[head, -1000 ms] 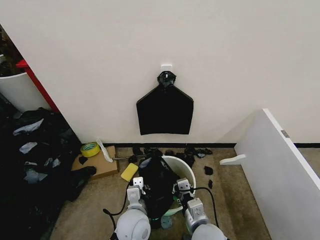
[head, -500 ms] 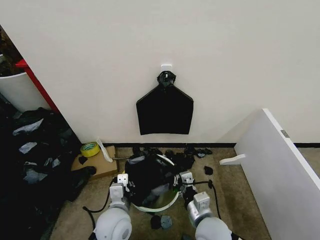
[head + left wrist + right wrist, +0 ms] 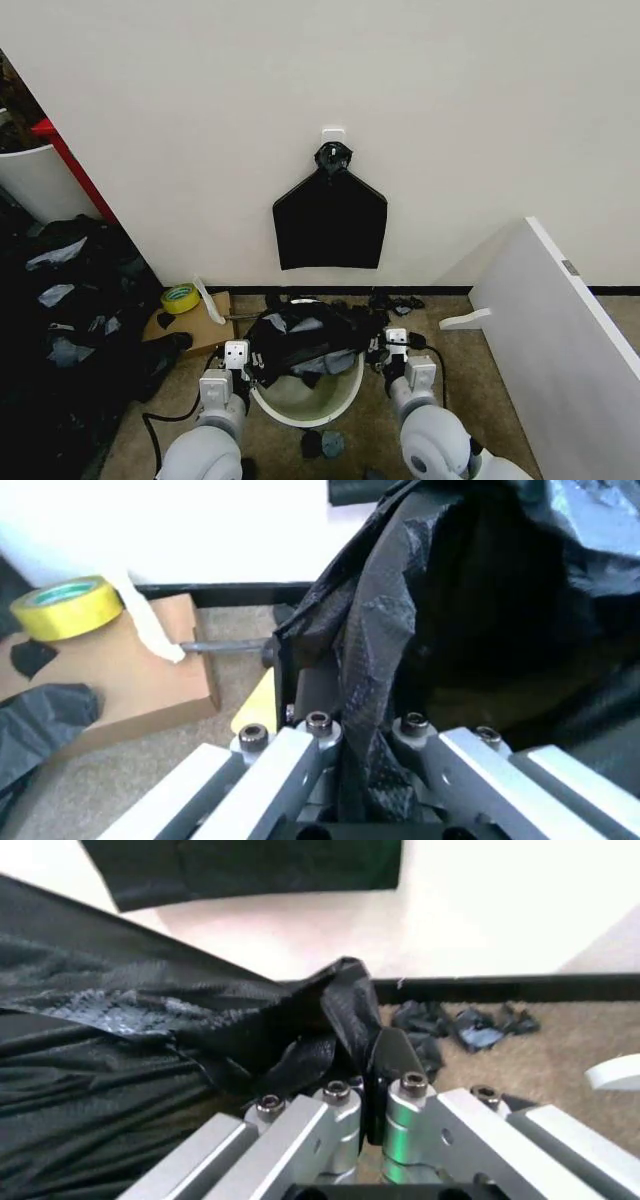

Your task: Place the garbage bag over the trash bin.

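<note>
I have spread both arms apart since a second ago: the left pincer (image 3: pixel 243 352) and right pincer (image 3: pixel 391 342) each clamp an edge of the garbage bag (image 3: pixel 305 338), now stretched over the trash bin (image 3: pixel 305 400), near rim uncovered.

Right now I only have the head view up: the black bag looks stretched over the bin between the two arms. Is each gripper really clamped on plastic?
Observer: Yes for the left gripper; its wrist view shows a fold of the garbage bag pinched between shut fingers.
Operator: And the right one?
Observer: The right gripper is shut on a bunched edge of the bag too.
Operator: Anything near the left side I can't make out?
Observer: A roll of yellow tape sits on a cardboard piece beside the trash bin.
</note>
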You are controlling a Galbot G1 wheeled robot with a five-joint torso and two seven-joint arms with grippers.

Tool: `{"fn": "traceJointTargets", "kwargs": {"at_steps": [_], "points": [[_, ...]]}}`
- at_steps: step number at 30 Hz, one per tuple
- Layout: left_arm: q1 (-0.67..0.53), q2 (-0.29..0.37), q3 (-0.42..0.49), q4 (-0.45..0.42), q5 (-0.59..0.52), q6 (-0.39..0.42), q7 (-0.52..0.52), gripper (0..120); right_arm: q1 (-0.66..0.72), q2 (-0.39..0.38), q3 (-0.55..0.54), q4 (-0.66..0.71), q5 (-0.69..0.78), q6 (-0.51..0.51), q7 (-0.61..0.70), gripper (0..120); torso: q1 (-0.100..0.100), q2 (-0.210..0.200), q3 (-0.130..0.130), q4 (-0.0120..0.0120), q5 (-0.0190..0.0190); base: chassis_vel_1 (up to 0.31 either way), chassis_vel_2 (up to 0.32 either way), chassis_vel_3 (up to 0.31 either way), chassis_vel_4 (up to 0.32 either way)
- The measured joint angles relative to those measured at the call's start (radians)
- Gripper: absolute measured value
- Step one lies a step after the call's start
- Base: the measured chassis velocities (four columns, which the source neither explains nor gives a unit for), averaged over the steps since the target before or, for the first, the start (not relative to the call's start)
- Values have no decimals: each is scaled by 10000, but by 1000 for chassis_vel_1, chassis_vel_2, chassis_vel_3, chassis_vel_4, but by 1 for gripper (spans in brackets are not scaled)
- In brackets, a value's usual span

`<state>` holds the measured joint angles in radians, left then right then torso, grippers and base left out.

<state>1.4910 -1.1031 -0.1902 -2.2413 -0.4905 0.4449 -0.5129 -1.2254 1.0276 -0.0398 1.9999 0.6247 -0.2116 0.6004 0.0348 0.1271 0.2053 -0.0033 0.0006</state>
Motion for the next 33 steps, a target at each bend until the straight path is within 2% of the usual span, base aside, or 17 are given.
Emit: {"fn": "traceJointTargets", "kwargs": {"at_steps": [5, 11, 15, 16, 18, 22, 24, 27, 30, 32, 33], "points": [[-24, 60, 23, -8, -85, -44, 69, 1, -134, -70, 31, -77, -613, 436, -415, 0, 0, 0, 0, 0, 1, 0, 0, 0, 0], [-334, -65, 14, 309, -88, -534, 115, 1, -547, -310, -209, 216, -1621, 661, -840, 1, 0, 0, 0, 0, 2, 0, 0, 0, 0], [-459, 72, -30, 448, -112, -602, 210, 1, -842, -835, -448, 690, -2383, 723, -1286, 16, 0, 0, -1, -4, 1, 0, 0, 0, 0], [-459, 72, -30, 448, -112, -602, 210, 1, -842, -835, -448, 690, -2383, 723, -1286, 16, 0, 0, -1, -4, 1, 0, 0, 0, 0], [-484, 159, -46, 505, -137, -602, 232, 1, -945, -1361, -640, 1008, -2940, 845, -1685, 23, 0, 0, -1, 4, 3, 0, 0, 0, 0], [-716, 317, 4, 737, -188, -585, 300, 1, -1219, -2252, -702, 1455, -3698, 919, -2082, 41, 0, 0, -1, -3, 1, 0, 0, 0, 0], [-726, 324, 10, 747, -191, -582, 304, 1, -1221, -2273, -701, 1461, -3712, 919, -2084, 43, 0, 0, -1, -3, 1, 0, 0, 0, 0], [-906, 410, 116, 924, -223, -526, 353, 1, -1195, -2931, -488, 1476, -4401, 1009, -2256, 58, 0, 0, -1, 0, 1, 0, 0, 0, 0], [-1017, 413, 164, 1004, -272, -477, 358, 1, -1184, -3248, -393, 1468, -5069, 1352, -2618, 71, 0, 0, -1, -1, 2, 0, 0, 0, 0], [-1032, 411, 171, 1016, -277, -468, 359, 1, -1183, -3288, -377, 1468, -5231, 1475, -2760, 73, 0, 0, -1, -1, 2, 0, 0, 0, 0], [-1072, 392, 195, 1046, -289, -440, 359, 1, -1157, -3366, -333, 1464, -5742, 1940, -3245, 80, 0, 0, -1, -1, 2, 0, 0, 0, 0]]}}
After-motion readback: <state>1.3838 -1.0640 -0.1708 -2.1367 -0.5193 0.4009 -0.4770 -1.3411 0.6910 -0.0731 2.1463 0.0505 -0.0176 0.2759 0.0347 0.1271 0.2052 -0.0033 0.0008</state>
